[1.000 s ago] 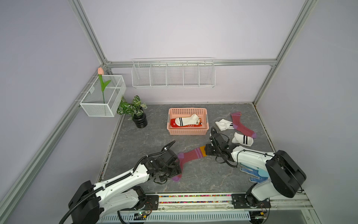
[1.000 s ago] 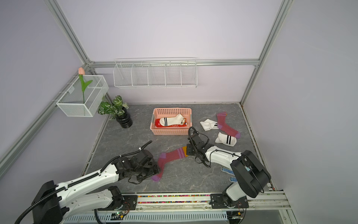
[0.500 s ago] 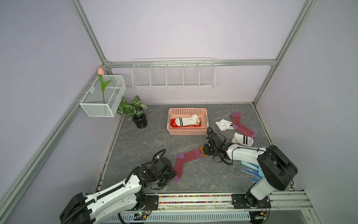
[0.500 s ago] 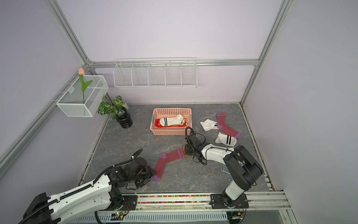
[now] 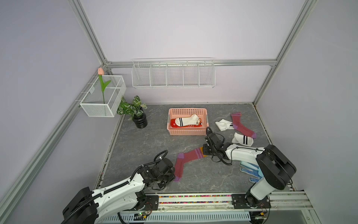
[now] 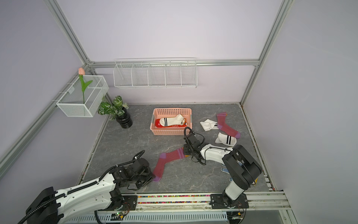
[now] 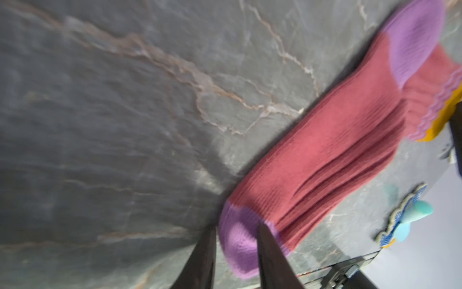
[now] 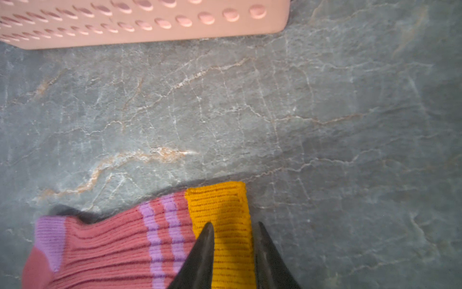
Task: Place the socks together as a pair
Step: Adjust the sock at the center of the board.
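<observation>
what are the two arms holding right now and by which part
Nothing yet. One maroon sock is lying on the table: the left gripper has its jaws closing around the purple toe, the right gripper around the mustard cuff.

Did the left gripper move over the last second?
Yes. The left gripper has drawn back toward the front rail, away from the basket, and come down at the sock's purple toe.

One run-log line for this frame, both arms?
phase: pre-grasp | left gripper: astride purple toe of near maroon sock | right gripper: astride its mustard cuff | grip: unconfirmed | sock: lying flat
</observation>
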Tool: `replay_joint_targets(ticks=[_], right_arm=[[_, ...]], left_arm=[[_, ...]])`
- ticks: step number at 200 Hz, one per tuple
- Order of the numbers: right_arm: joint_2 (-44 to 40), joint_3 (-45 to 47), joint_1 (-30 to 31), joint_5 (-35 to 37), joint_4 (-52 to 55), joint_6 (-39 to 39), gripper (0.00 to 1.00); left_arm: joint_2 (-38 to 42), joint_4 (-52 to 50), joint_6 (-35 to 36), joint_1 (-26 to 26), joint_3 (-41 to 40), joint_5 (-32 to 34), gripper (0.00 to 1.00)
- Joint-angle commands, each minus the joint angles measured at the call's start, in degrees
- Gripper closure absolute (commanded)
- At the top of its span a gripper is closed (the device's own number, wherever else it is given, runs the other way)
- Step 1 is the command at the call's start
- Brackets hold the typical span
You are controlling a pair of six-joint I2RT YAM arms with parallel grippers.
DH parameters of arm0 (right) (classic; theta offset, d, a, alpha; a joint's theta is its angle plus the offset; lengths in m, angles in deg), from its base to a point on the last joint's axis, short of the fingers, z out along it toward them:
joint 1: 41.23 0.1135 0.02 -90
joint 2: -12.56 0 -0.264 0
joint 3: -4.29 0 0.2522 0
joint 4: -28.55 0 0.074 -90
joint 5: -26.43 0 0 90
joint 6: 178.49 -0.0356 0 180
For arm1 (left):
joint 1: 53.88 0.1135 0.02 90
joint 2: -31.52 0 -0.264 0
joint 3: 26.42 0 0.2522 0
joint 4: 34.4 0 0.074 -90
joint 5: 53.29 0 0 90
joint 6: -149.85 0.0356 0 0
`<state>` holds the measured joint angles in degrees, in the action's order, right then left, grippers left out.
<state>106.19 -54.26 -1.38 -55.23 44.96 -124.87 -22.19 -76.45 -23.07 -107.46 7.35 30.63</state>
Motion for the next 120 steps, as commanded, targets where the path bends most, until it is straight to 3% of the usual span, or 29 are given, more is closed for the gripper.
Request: replay_joint_targets(ticks=[1, 62, 120], right_arm=[[0.8, -0.3, 0.2, 0.9, -0.4, -0.6, 0.74], [-1.6, 0.0, 0.2, 3.9, 1.5, 0.0, 0.62], [2.5, -0.6, 1.1, 2.5, 0.9, -0.6, 0.62]], left_arm=[[-0.5, -0.3, 0.1, -0.2, -0.8, 1.6, 0.76], [-3.1, -1.4, 3.8, -0.2, 1.8, 2.5, 0.82], [-8.6, -1.6, 7.4, -0.2, 4.7, 1.4, 0.96]])
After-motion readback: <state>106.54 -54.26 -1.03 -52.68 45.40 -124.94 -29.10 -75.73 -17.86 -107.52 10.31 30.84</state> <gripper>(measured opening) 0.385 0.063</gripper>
